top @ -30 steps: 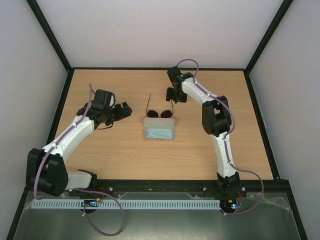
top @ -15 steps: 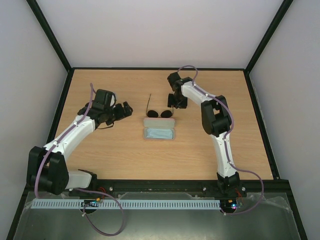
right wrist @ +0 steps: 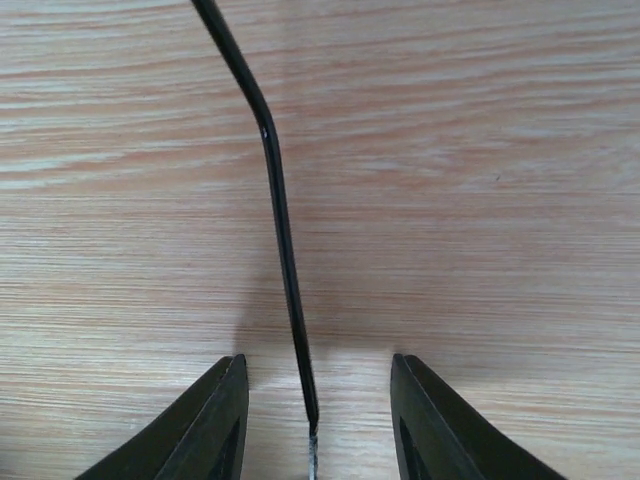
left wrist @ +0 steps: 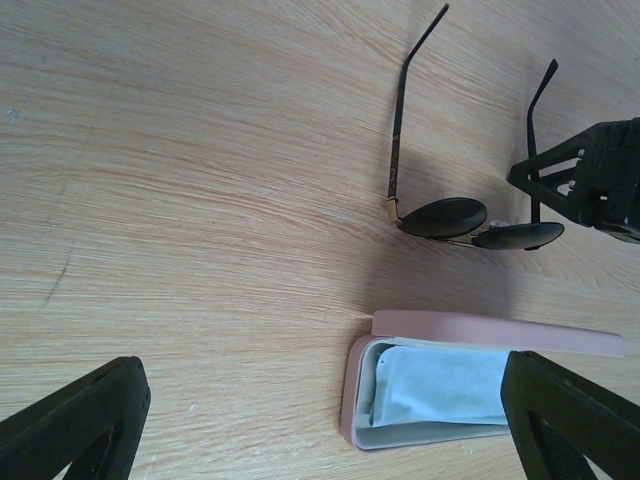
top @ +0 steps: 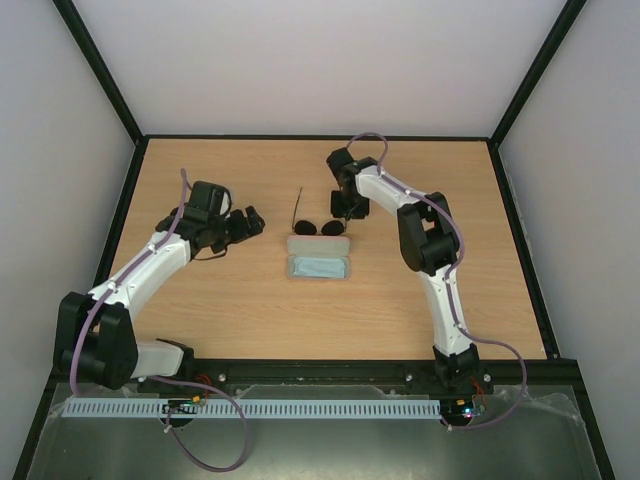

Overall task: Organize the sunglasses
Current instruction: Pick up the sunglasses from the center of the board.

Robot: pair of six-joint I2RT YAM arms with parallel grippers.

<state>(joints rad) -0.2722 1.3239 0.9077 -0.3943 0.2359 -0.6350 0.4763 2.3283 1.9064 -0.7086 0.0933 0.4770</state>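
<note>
The sunglasses [top: 318, 228] lie on the table, two round dark lenses toward me and thin temple arms pointing away. In the left wrist view the sunglasses [left wrist: 445, 216] sit just beyond the open pink case [left wrist: 360, 400]. My right gripper [top: 343, 206] is down at the right temple arm. In the right wrist view that temple arm [right wrist: 280, 230] runs between the two fingers of my right gripper [right wrist: 317, 364], with a gap on each side, so the gripper is open. My left gripper [top: 246, 222] hovers wide open left of the case, holding nothing; the same left gripper [left wrist: 322, 368] points toward the case.
The pink case [top: 318, 243] lies open just in front of the lenses, with a light blue cloth [top: 317, 268] inside it. The cloth [left wrist: 445, 385] also fills the case in the left wrist view. Black rails edge the wooden table [top: 200, 300], with white walls beyond.
My right gripper has shifted slightly left and down over the right temple arm, and its jaws have narrowed. The left arm, sunglasses and case have not moved.
</note>
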